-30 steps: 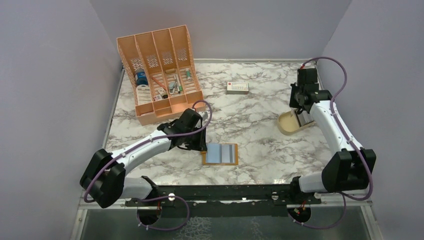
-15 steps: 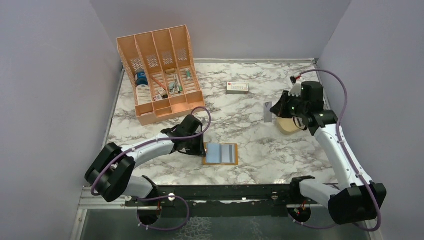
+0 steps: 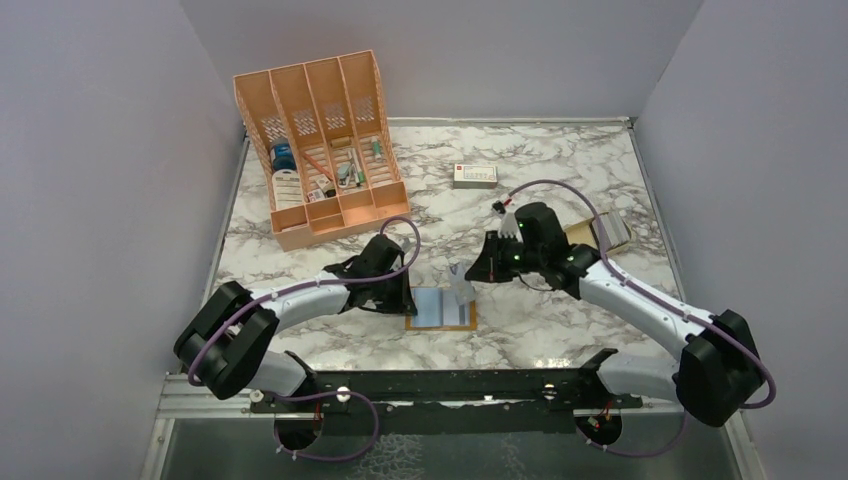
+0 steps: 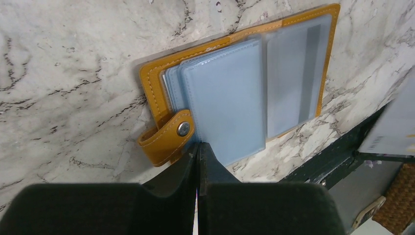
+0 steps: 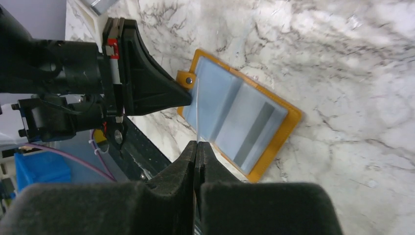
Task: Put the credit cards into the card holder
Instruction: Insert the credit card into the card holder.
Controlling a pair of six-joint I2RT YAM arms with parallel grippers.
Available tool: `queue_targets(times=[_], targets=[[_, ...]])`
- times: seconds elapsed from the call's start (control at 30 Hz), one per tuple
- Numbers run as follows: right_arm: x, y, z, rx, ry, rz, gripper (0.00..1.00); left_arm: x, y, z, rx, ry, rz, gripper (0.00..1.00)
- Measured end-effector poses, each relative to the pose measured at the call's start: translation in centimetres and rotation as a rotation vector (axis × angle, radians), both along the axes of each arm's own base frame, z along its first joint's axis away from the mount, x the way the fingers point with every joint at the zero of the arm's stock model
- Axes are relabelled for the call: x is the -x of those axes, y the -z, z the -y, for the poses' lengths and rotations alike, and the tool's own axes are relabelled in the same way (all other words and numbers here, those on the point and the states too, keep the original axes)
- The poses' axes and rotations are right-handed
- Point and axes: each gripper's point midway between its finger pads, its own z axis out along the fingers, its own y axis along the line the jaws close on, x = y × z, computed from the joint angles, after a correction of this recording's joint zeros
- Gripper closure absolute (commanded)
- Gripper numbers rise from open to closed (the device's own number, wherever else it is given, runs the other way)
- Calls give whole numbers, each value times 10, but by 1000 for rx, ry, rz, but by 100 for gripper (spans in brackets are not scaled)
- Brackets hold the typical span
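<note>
Marbled white tabletop [image 3: 520, 200] between plain lilac walls, viewed from above and from both wrists. Over the last second the right gripper [image 3: 474, 276] had swung away from the tan dish [image 3: 572, 240] at the far right and come across to the card holder [image 3: 432, 310], carrying one credit card [image 3: 461, 284]. The left gripper [image 3: 408, 296] had gone from partly open to closed and moved down to the card holder. The card holder had not moved.

Closest to the arm bases, the card holder lay open and flat with its blue-grey sleeves facing up, just to the right of the left gripper and below the right gripper. The left gripper's fingers were pressed together, their tips touching the mustard strap tab beside its stud. The right gripper was clamped on the credit card, which stood on edge over the sleeves; whether it touched them could not be told.

Beyond the right gripper, the dish held other cards [image 3: 612, 230]. Farther off sat a white box [image 3: 474, 175], and beyond the left gripper an orange organiser [image 3: 320, 150].
</note>
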Motion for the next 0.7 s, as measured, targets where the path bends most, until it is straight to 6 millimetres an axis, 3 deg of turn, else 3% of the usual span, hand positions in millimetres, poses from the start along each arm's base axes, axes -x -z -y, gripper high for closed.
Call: queue_targets(times=[0.13, 0.43, 0.7], targets=[[13, 20, -12, -5, -5, -59, 99, 0, 0, 2, 9, -1, -3, 90], [21, 52, -10, -27, 65, -152, 99, 4, -2, -5, -20, -6, -14, 76], [25, 72, -15, -51, 90, -226, 99, 10, -1, -16, -65, -19, -27, 78]])
